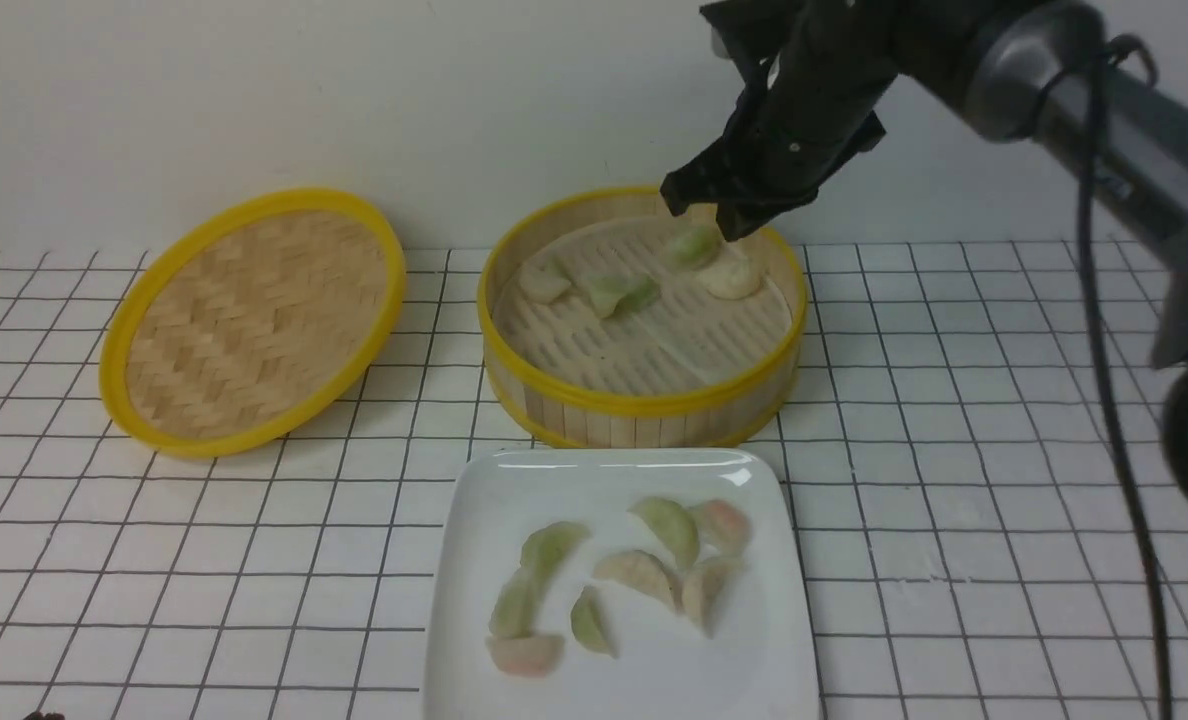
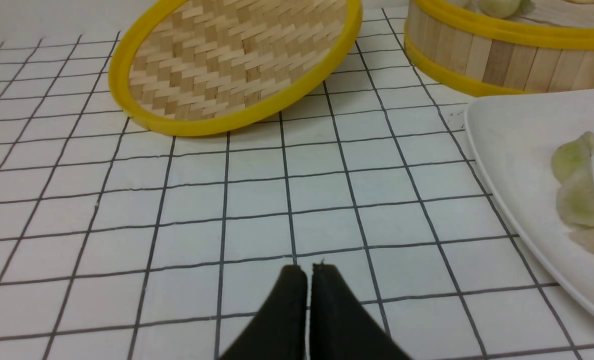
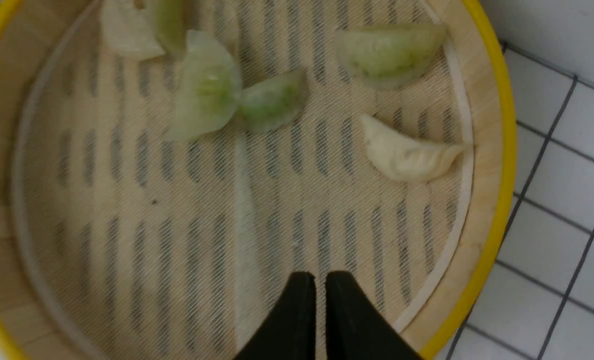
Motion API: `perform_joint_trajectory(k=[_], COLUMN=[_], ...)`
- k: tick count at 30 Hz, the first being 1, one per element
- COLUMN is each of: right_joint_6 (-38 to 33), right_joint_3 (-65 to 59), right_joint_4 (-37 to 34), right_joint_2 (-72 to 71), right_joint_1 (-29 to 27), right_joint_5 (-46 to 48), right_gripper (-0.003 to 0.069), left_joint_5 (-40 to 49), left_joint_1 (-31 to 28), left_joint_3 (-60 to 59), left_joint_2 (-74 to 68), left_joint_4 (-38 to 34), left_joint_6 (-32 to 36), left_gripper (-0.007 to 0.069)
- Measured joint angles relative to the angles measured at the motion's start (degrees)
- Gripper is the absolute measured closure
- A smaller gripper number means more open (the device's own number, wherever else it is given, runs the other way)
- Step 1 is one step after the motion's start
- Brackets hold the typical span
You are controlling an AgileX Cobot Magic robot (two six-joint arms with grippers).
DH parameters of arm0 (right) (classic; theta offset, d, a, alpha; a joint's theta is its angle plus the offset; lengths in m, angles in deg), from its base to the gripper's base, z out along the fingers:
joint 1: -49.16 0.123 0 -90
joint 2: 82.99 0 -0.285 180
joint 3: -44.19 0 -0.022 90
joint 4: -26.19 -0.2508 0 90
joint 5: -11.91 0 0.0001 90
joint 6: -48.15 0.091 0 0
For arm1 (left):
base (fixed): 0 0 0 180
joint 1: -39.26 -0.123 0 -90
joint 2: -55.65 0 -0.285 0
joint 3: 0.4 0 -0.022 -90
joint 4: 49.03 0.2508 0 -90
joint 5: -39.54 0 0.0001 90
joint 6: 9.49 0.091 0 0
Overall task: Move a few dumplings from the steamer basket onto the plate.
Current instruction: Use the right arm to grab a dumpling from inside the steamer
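Note:
The steamer basket [image 1: 644,405] stands at mid-table and holds several dumplings [image 1: 619,293]. In the right wrist view a cream-white dumpling [image 3: 409,155] and a green one [image 3: 389,52] lie near the basket's rim [image 3: 497,210]. My right gripper [image 1: 704,212] hovers over the basket's far right side, apart from them. Its jaws [image 3: 320,276] are parted by a narrow gap with nothing between them. The white plate [image 1: 474,520] in front carries several dumplings [image 1: 669,530]. My left gripper [image 2: 307,270] is shut and empty, low over the tiles left of the plate [image 2: 507,135].
The woven yellow-rimmed lid [image 1: 254,320] lies tilted on the tiled table left of the basket, also seen in the left wrist view as the lid [image 2: 237,60]. A wall runs close behind the basket. The right arm's cable [image 1: 1104,380] hangs at the right.

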Motion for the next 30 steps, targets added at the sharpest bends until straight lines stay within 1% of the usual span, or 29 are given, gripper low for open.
perform_joint_trajectory(k=[2,4,5,7,8,10,11,12,14,15,16,17,21,25,30], right_joint_6=[0.00,0.00,0.00,0.00,0.00,0.00,0.00,0.76,2.11,2.92,2.92,4.13,5.82,6.20,6.36], right_joint_3=[2.54,7.61,8.82,10.87,11.09,11.52,11.51,11.70,11.77,11.77,11.77,11.84,11.84,11.84,11.84], right_joint_4=[1.43,3.06,3.16,3.16,3.16,3.49,3.63,4.39,5.33,5.70,5.77,6.52,8.17,8.40,7.94], right_joint_2=[2.80,7.76,8.78,12.16,12.39,14.39,14.50,15.20,15.54,15.59,15.58,15.58,15.58,15.58,15.58], right_joint_1=[0.00,0.00,0.00,0.00,0.00,0.00,0.00,0.00,0.00,0.00,0.00,0.00,0.00,-0.28,-0.91], right_joint_5=[0.00,0.00,0.00,0.00,0.00,0.00,0.00,-0.60,-2.44,-3.33,-3.47,-4.56,-6.74,-9.19,-10.10], right_gripper=[0.0599,0.0549,0.0529,0.0468,0.0462,0.0382,0.0375,0.0314,0.0251,0.0224,0.0219,0.0182,0.0149,0.0144,0.0144], left_joint_5=[0.00,0.00,0.00,0.00,0.00,0.00,0.00,0.00,0.00,0.00,0.00,0.00,0.00,0.00,0.00], left_joint_1=[0.00,0.00,0.00,0.00,0.00,0.00,0.00,0.00,0.00,0.00,0.00,0.00,0.00,0.00,0.00], left_joint_3=[0.00,0.00,0.00,0.00,0.00,0.00,0.00,0.00,0.00,0.00,0.00,0.00,0.00,0.00,0.00], left_joint_2=[0.00,0.00,0.00,0.00,0.00,0.00,0.00,0.00,0.00,0.00,0.00,0.00,0.00,0.00,0.00], left_joint_4=[0.00,0.00,0.00,0.00,0.00,0.00,0.00,0.00,0.00,0.00,0.00,0.00,0.00,0.00,0.00], left_joint_6=[0.00,0.00,0.00,0.00,0.00,0.00,0.00,0.00,0.00,0.00,0.00,0.00,0.00,0.00,0.00], left_gripper=[0.0631,0.0631,0.0631,0.0631,0.0631,0.0631,0.0631,0.0631,0.0631,0.0631,0.0631,0.0631,0.0631,0.0631,0.0631])
